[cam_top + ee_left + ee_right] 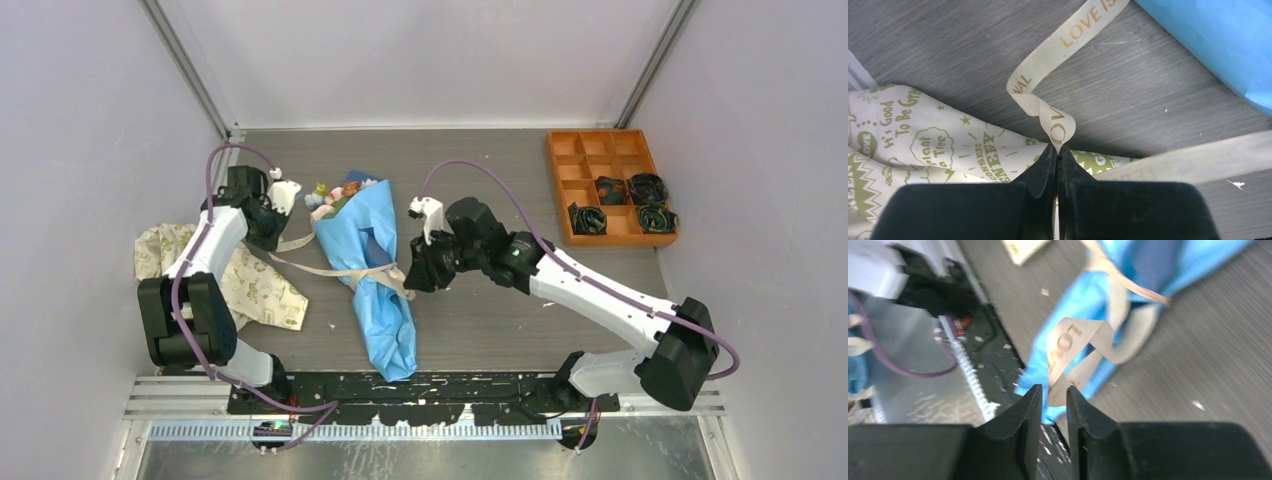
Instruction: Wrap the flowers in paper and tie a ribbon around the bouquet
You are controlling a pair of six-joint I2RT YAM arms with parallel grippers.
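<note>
Left hand [1058, 149] pinches the ribbon [1083, 25] shut; right hand [1054, 390], blurred, stands narrowly parted, ribbon end seemingly loose between.

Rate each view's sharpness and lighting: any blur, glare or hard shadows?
Top external: sharp and evenly lit, with only soft shadows beside the bouquet and no glare. Left wrist: crisp, so the ribbon lettering and the cloth print are readable. Right wrist: motion-blurred, with the paper and the table grain smeared and the ribbon text barely legible.
</note>
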